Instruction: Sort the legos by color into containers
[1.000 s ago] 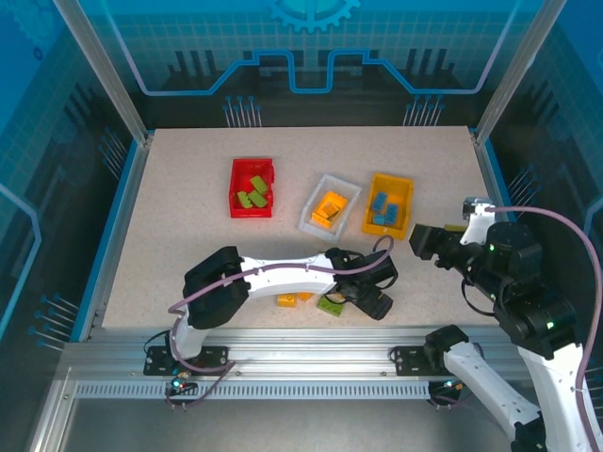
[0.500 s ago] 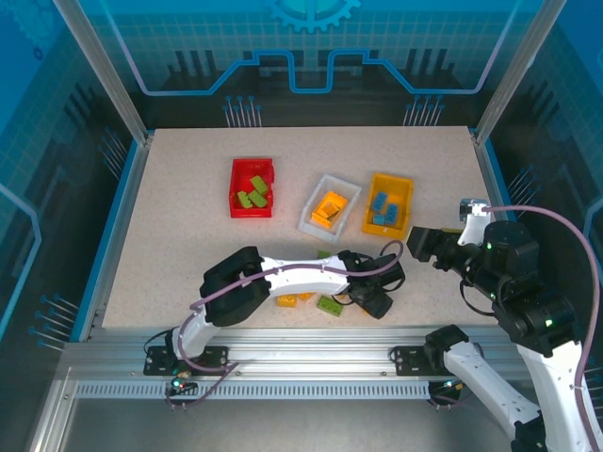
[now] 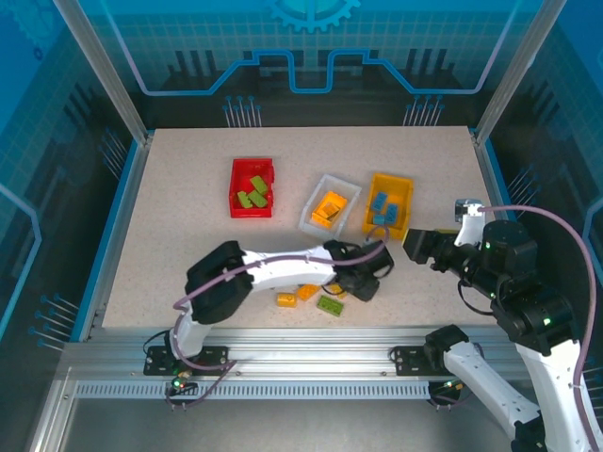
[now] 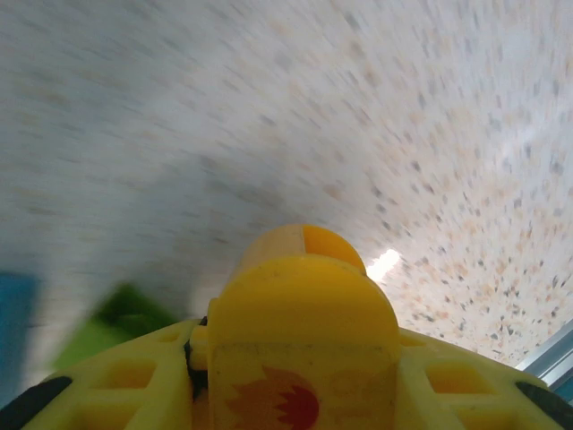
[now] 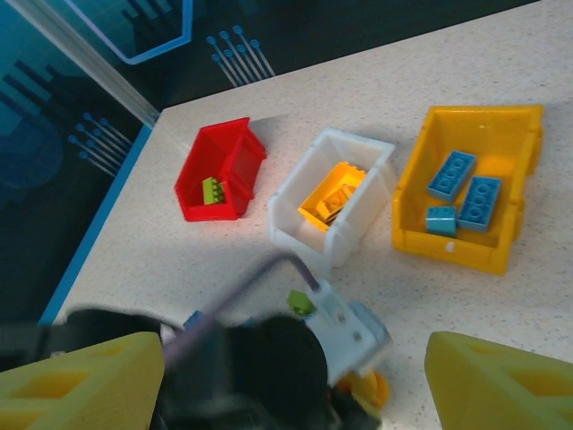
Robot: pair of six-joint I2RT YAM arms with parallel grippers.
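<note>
Left fingers (image 3: 361, 285), gap unclear, sit just beside the loose legos (image 3: 329, 303); right fingers (image 3: 413, 246) spread wide.

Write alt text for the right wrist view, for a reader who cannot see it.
Three open bins sit in a row on a speckled table: a red bin holding green bricks, a white bin holding orange bricks, and a yellow bin holding three blue bricks. In the foreground, the blurred left arm sits between the yellow fingers of the open right gripper.
</note>
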